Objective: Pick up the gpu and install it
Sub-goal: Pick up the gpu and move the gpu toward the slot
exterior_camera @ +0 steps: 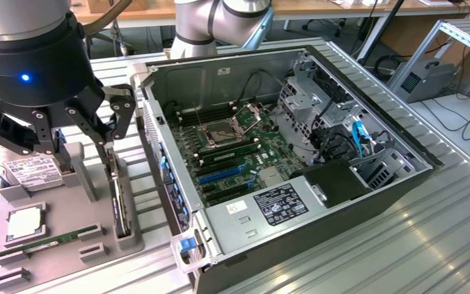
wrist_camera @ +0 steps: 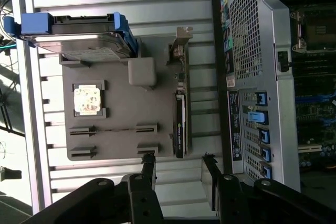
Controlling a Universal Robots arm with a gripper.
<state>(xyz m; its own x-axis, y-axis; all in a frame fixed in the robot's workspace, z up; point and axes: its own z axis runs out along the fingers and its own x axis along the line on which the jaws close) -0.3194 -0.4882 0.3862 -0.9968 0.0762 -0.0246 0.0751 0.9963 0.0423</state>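
We see the black two-fingered gripper (exterior_camera: 85, 153) spread and empty above the flat grey holder tray (exterior_camera: 71, 211). The gpu (exterior_camera: 120, 196), a thin dark card with a metal bracket, stands on edge along the tray's side nearest the open black computer case (exterior_camera: 218, 76).

From the wrist, its fingers (wrist_camera: 148, 165) straddle the card's line, and the card's long axis runs straight away across the tray.

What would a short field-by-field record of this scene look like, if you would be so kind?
pincer: open, holding nothing, above the grey tray's edge
gpu: standing on edge in a tray slot, not yet picked up
other tray items: hard drive, processor chip, RAM stick
computer case: open, motherboard exposed, on the exterior view's right of the tray
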